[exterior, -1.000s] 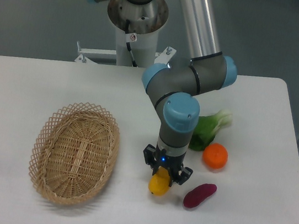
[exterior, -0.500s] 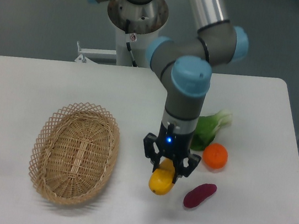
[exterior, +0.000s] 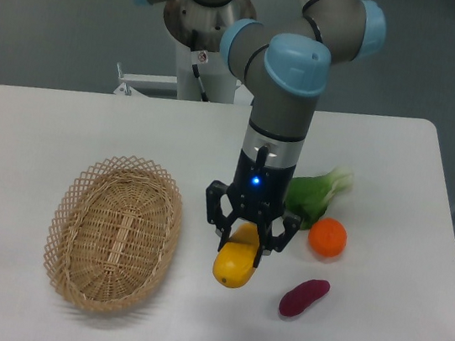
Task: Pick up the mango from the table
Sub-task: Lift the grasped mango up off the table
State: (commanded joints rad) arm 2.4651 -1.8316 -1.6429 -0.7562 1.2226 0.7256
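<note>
The mango (exterior: 235, 262), a yellow oval fruit, hangs above the white table (exterior: 65, 122), lifted clear of its surface. My gripper (exterior: 244, 244) points down at a tilt and is shut on the mango's upper end, which its fingers partly hide. The fruit's lower part sticks out below and to the left of the fingers. It hangs just right of the basket's rim.
A woven wicker basket (exterior: 115, 232) lies to the left. On the right sit a leafy green vegetable (exterior: 316, 195), a round orange fruit (exterior: 327, 237) and a dark purple sweet potato (exterior: 304, 297). The arm's base stands behind the table.
The gripper has risen with the mango held in it and shifted slightly left, toward the basket. The fruit has left the tabletop. The other items have not moved.
</note>
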